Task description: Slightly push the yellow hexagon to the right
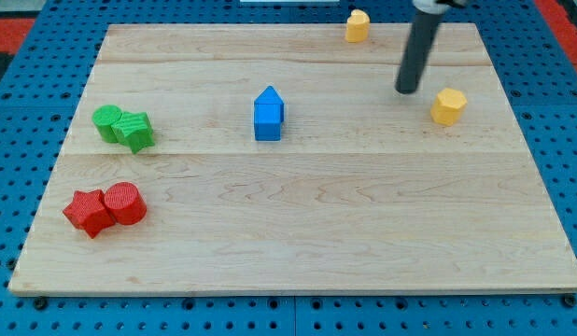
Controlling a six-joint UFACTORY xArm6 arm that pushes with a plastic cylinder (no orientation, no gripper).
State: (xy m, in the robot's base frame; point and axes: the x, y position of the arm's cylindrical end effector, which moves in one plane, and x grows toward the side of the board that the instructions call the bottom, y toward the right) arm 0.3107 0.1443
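The yellow hexagon lies on the wooden board at the view's right, in the upper part. My tip is on the board just left of it and slightly higher, with a small gap between them. A second yellow block, shape unclear, sits at the board's top edge, up and left of the rod.
A blue triangle and a blue cube just in front of it stand near the board's middle. Two green blocks touch each other at the left. A red star and a red cylinder touch at the lower left. Blue pegboard surrounds the board.
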